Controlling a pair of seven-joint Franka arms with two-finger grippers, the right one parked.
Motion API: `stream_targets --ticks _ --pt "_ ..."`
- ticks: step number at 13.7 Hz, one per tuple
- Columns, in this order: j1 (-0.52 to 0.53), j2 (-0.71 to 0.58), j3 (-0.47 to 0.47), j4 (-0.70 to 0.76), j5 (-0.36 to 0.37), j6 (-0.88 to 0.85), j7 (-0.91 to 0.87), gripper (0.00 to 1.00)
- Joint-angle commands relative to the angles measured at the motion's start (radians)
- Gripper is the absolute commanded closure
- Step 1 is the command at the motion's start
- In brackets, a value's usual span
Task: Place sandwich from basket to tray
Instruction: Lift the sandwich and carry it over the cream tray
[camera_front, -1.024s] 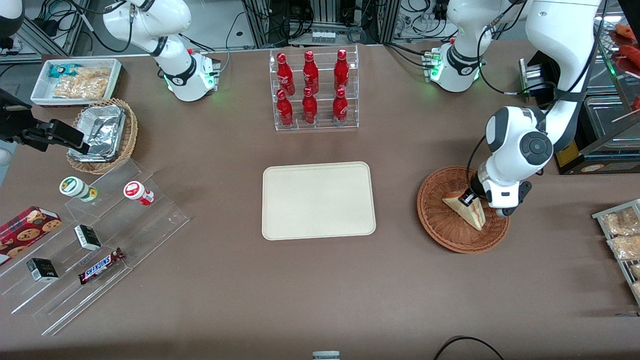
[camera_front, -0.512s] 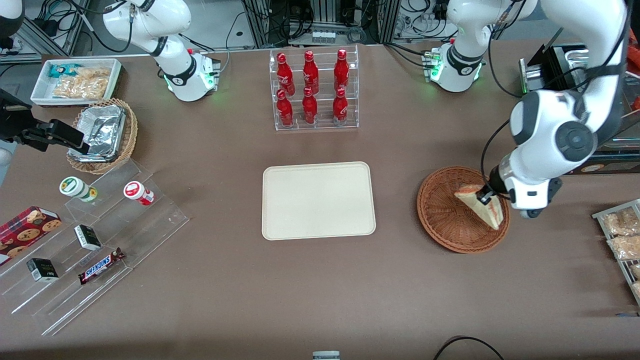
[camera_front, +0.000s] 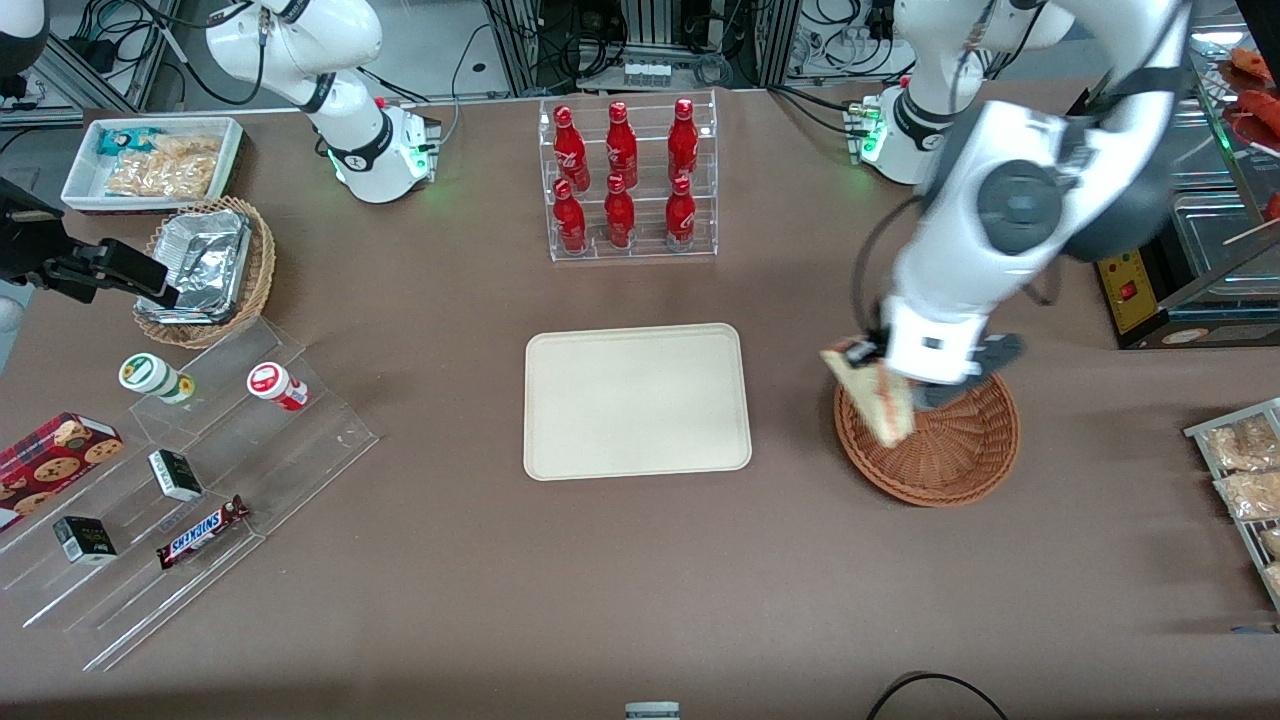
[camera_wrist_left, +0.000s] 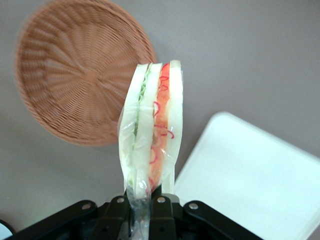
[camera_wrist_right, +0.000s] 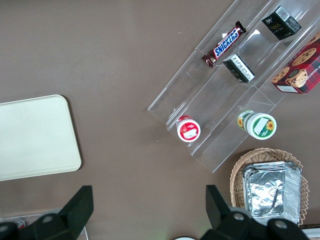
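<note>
My left gripper (camera_front: 868, 362) (camera_wrist_left: 142, 205) is shut on the sandwich (camera_front: 873, 392) (camera_wrist_left: 152, 127), a wrapped white-bread wedge with red and green filling. It hangs in the air over the rim of the reddish-brown wicker basket (camera_front: 950, 460) (camera_wrist_left: 75, 75), on the side facing the tray. The basket holds nothing. The cream tray (camera_front: 636, 400) (camera_wrist_left: 250, 175) (camera_wrist_right: 35, 137) lies flat on the table beside the basket, toward the parked arm's end, with nothing on it.
A clear rack of red bottles (camera_front: 627, 180) stands farther from the front camera than the tray. A tan basket with a foil container (camera_front: 205, 270), a white snack bin (camera_front: 155, 160) and clear steps with snacks (camera_front: 180, 470) lie toward the parked arm's end. Bagged snacks (camera_front: 1245, 470) sit at the working arm's end.
The gripper has lifted the sandwich out of the basket and carried it toward the tray, from the basket's middle to above its tray-side rim.
</note>
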Motion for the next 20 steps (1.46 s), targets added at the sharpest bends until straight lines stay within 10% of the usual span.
stream_targets --ticks 1,6,20 --pt "-0.120 0.130 0.007 0.108 0.018 -0.019 -0.008 0.95" --pt "-0.302 0.381 0.013 0.302 0.050 0.061 -0.024 0.93" --pt "-0.424 0.579 0.014 0.306 0.193 0.326 -0.139 0.89"
